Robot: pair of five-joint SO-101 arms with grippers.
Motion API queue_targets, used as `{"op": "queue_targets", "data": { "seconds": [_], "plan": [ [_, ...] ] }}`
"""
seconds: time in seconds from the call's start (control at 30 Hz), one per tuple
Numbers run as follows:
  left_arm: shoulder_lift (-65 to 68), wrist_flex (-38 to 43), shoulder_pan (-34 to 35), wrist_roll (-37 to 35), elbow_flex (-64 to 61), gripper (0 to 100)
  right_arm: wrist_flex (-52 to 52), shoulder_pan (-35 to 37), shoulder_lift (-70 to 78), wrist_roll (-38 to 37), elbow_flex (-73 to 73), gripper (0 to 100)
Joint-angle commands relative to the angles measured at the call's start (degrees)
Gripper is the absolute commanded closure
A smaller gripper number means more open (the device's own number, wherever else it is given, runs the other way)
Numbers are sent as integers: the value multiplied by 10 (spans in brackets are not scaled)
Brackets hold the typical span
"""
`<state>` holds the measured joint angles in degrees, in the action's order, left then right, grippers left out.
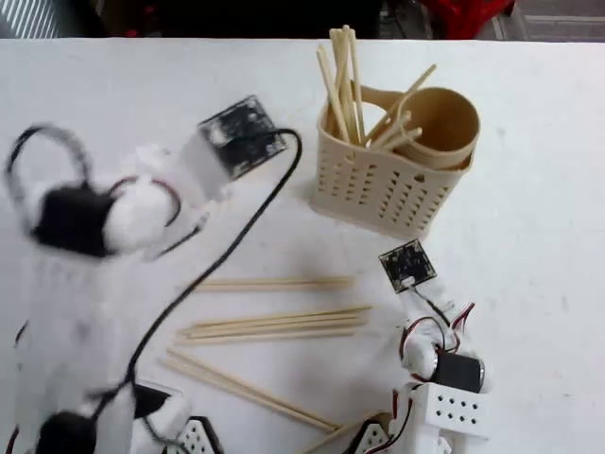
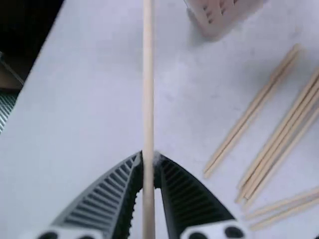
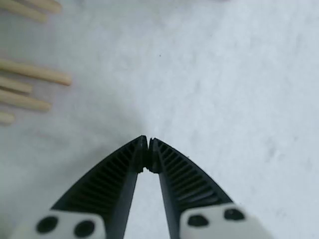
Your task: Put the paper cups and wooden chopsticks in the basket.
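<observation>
My left gripper [image 2: 148, 162] is shut on a single wooden chopstick [image 2: 147, 74], which points away from the fingers above the white table. The left arm [image 1: 113, 213] is over the table's left side. The cream basket [image 1: 378, 194] stands at the back centre-right, with several chopsticks [image 1: 342, 80] and stacked paper cups [image 1: 446, 123] inside; one corner of the basket [image 2: 212, 17] lies beyond the held stick. Several loose chopsticks [image 1: 274, 324] lie on the table in front of the basket. My right gripper [image 3: 148, 144] is shut on nothing, just above bare table beside chopstick ends [image 3: 35, 72].
A black cable [image 1: 236, 236] trails from the left arm across the table to the near edge. The right arm [image 1: 444, 374] sits at the near edge, right of the loose sticks. Bare white table lies right of the basket.
</observation>
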<state>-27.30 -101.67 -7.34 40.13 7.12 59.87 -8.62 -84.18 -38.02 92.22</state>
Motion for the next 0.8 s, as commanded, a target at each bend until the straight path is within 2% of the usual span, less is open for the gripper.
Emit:
{"op": "queue_targets", "data": {
  "seconds": [0.0, 0.17, 0.3, 0.43, 0.63, 0.77],
  "plan": [
    [-86, 38, -47, -76, 22, 978, 0, 4, -4, -4, -4, 981],
    [-90, 62, -106, -138, 21, 978, 0, 4, -4, -4, -4, 980],
    [-80, 159, -128, -204, 20, 978, 0, 4, -5, -4, -3, 980],
    [-47, 335, -146, -251, -25, 978, 0, 4, -6, -4, -3, 980],
    [15, 702, -175, -258, -161, 978, -1, 5, -7, -4, 1, 979],
    [59, 890, -189, -259, -220, 979, -1, 5, -7, -4, 1, 979]
  ]
}}
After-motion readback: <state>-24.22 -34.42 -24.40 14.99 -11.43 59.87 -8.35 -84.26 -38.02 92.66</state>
